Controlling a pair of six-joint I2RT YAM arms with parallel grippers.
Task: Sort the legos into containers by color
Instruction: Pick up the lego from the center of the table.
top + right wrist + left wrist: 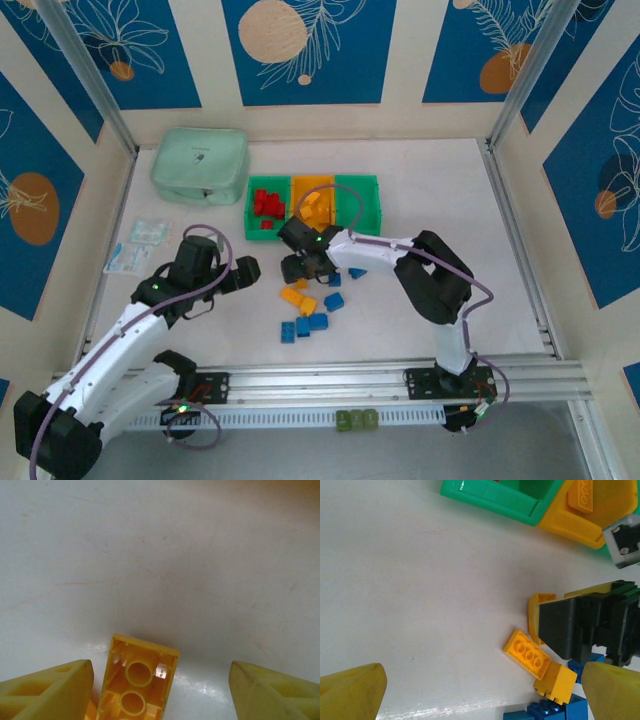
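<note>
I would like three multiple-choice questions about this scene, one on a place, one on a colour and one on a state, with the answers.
1. Where are the red bricks?
A. in the left bin
B. on the table
C. in the pouch

2. What colour is the middle bin?
A. green
B. orange
C. blue

3. How are the right fingers?
A. shut on a blue brick
B. shut on nothing
C. open

Answers:
1 A: they lie together inside the left bin.
2 B: it is orange, between two green bins.
3 C: a wide gap remains beside the yellow brick between them.
</note>
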